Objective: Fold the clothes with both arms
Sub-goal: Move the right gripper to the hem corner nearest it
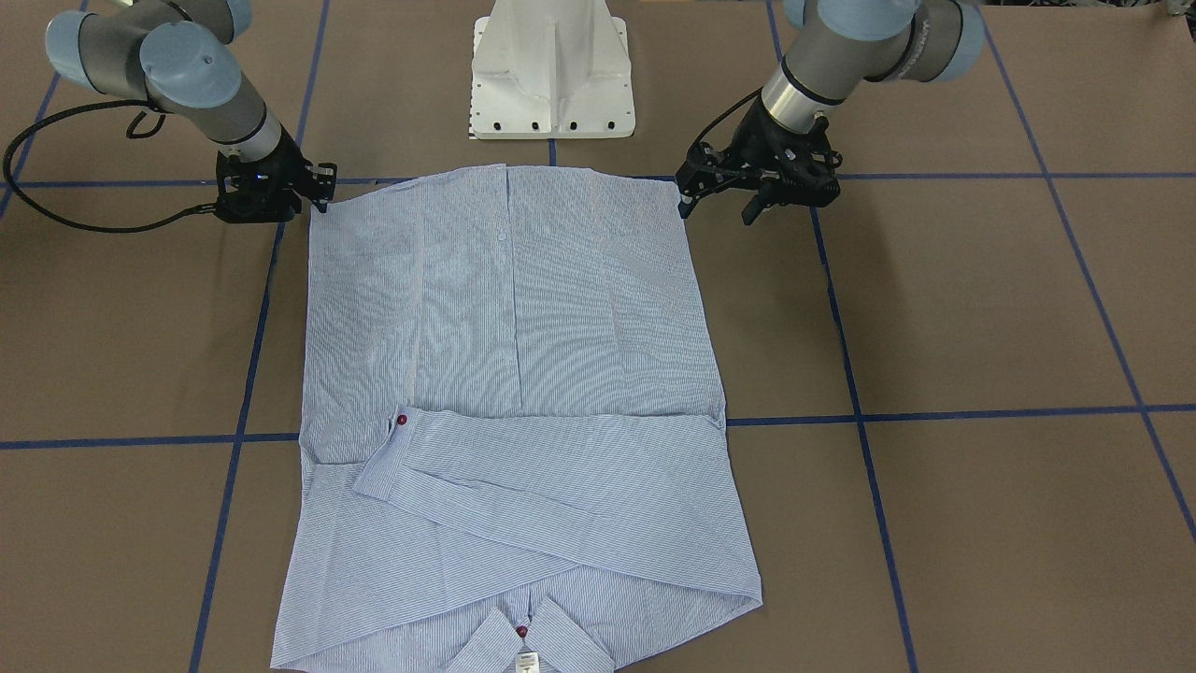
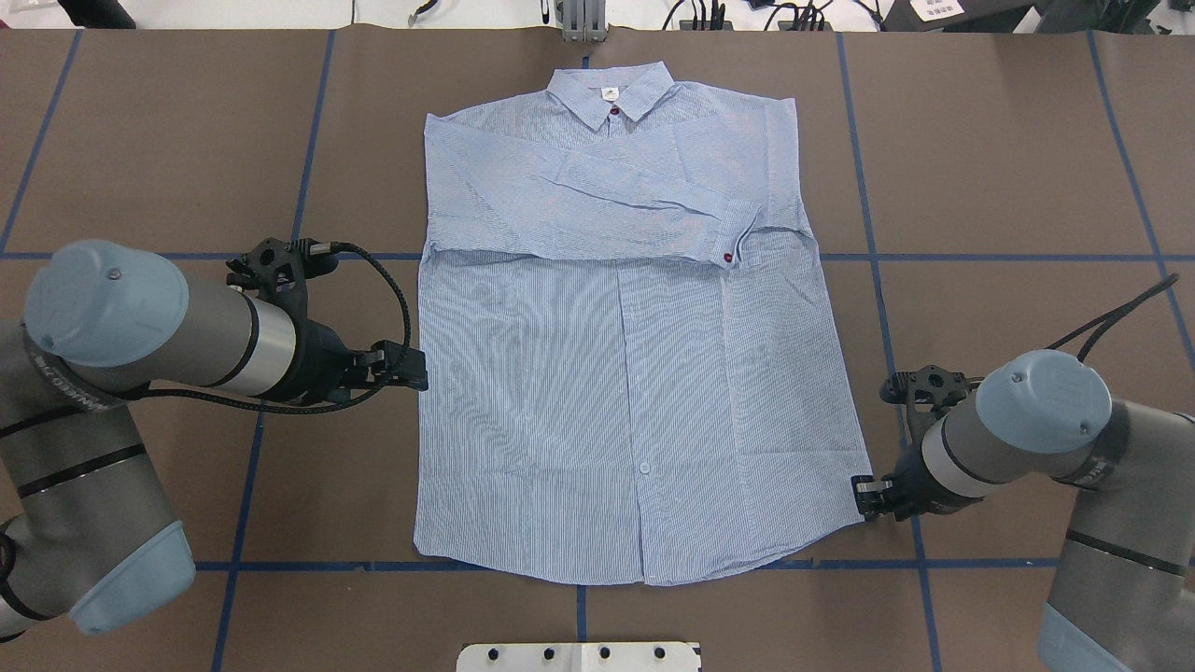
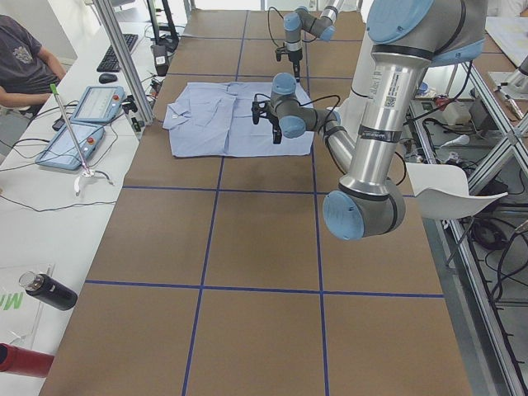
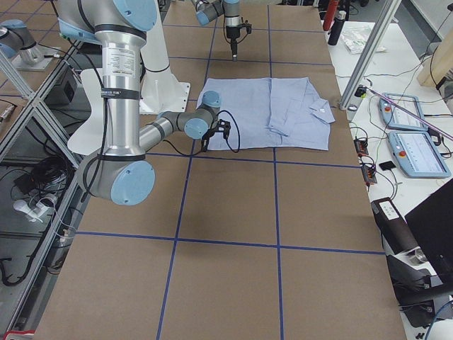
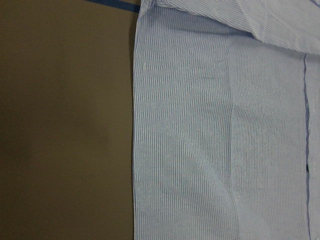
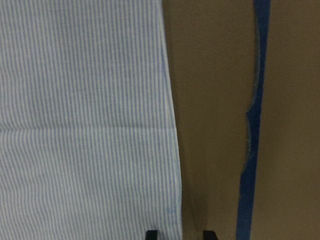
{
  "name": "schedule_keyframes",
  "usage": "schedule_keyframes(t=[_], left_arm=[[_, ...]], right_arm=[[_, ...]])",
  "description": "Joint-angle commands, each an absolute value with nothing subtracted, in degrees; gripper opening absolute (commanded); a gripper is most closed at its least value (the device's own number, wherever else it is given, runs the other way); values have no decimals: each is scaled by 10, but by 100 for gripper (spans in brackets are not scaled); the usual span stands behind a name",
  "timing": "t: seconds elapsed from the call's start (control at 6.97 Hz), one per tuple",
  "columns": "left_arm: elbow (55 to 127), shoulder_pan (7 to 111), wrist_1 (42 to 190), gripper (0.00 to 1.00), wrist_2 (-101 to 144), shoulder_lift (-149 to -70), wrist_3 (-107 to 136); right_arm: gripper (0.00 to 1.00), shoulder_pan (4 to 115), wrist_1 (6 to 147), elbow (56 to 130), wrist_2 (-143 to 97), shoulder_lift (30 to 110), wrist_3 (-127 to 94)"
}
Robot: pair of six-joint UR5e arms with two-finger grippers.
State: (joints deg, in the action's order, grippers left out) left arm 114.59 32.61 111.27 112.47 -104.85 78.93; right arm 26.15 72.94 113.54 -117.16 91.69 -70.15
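I read the right gripper (image 2: 863, 496) as spread, its fingertips straddling the side edge of the shirt (image 2: 616, 373) near the hem corner. The left gripper (image 1: 718, 207) is also spread, just beside the opposite edge. The shirt lies flat on the table (image 2: 1008, 187), sleeves folded across the chest.

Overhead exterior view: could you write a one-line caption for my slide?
Light blue striped shirt lies flat, a sleeve folded across the chest, left gripper and right gripper beside its side edges.
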Motion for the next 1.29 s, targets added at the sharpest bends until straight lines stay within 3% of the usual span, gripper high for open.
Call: schedule_keyframes(t=[0.0,0.57,0.72,1.15], left_arm=[[1146,326,1113,100,1124,-1048,789],[1145,326,1113,100,1124,-1048,789],[1145,326,1113,100,1124,-1048,789],[1143,326,1113,100,1124,-1047,789]], right_arm=[[41,258,729,1136,-1172,917,-702],[41,251,729,1135,-1172,911,-702],[51,250,729,1134,-1172,911,-702],[59,251,729,1135,-1172,911,-702]])
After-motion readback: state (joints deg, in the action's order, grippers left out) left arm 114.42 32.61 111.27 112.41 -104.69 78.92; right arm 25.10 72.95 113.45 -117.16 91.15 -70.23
